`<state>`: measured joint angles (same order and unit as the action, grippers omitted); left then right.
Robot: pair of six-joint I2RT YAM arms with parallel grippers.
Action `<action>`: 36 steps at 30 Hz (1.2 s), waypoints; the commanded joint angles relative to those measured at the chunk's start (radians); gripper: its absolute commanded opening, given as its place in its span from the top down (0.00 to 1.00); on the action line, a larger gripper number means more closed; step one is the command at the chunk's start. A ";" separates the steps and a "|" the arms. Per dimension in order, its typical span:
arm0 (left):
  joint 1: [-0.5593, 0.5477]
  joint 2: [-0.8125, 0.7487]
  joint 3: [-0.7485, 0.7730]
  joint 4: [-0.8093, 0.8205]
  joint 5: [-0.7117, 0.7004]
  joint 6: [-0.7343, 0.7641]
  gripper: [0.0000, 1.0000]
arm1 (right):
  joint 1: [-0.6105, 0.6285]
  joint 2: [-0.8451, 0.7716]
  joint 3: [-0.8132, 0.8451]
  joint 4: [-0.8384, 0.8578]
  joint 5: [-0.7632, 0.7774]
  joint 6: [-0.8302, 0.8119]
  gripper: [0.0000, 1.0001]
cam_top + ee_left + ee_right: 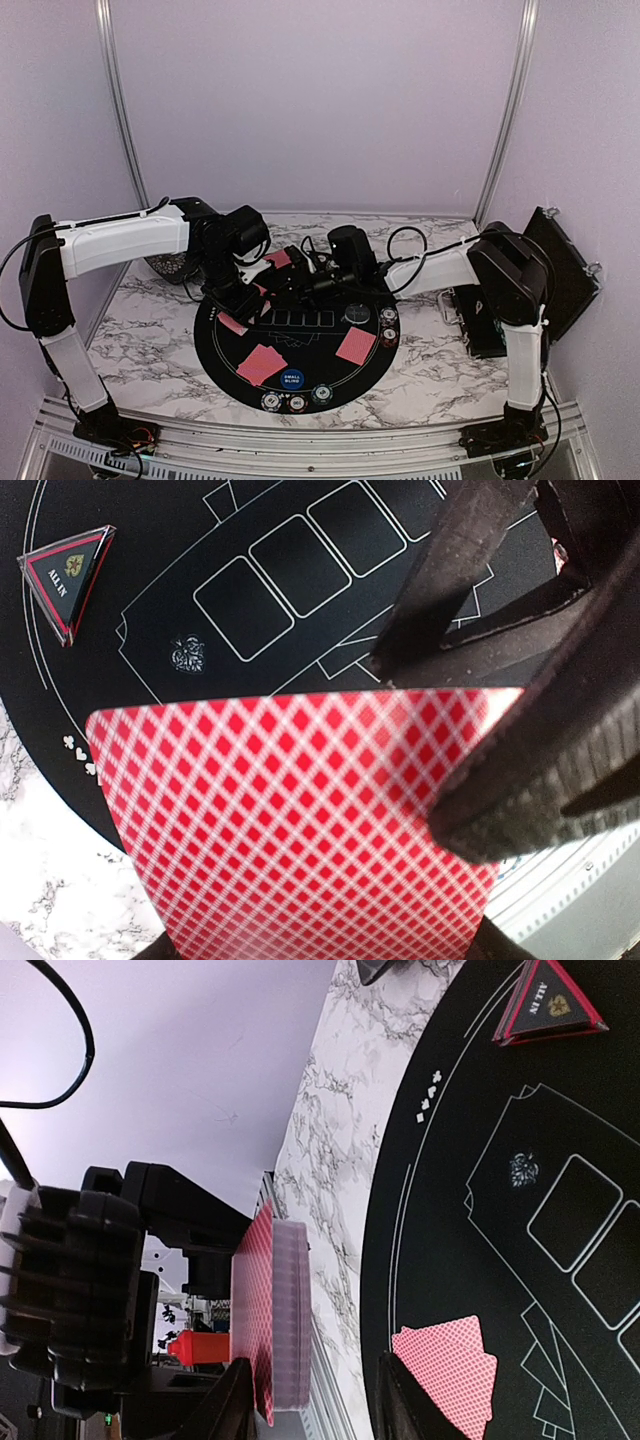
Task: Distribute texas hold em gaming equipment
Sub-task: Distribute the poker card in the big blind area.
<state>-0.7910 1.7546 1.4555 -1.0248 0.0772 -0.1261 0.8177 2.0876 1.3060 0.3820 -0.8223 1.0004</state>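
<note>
Red diamond-backed deck of playing cards [300,820] fills your left wrist view, clamped in the left gripper [320,950] over the big round black mat [225,355]. The right gripper [315,1410] has its jaws apart, one finger on either side of the deck's edge. You look mid-deal, with red-backed card pairs [262,363] and the small black triangular all-in marker [68,575] lying on the mat. Next, pinch only the top card, slide it free, and carry it to an unserved seat.
</note>
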 commanded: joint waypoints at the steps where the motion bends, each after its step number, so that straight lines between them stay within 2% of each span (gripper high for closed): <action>1: 0.003 -0.039 0.003 0.007 -0.006 0.007 0.43 | -0.009 -0.054 -0.013 0.038 0.012 0.013 0.60; 13: 0.004 -0.037 0.003 0.006 -0.005 0.007 0.43 | -0.014 -0.074 -0.021 0.049 0.015 0.022 0.63; 36: 0.004 -0.039 0.002 0.008 -0.005 0.008 0.43 | -0.022 -0.057 -0.010 0.064 -0.009 0.055 0.96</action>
<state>-0.7910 1.7523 1.4555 -1.0237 0.0772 -0.1261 0.8112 2.0422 1.2804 0.4141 -0.8230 1.0489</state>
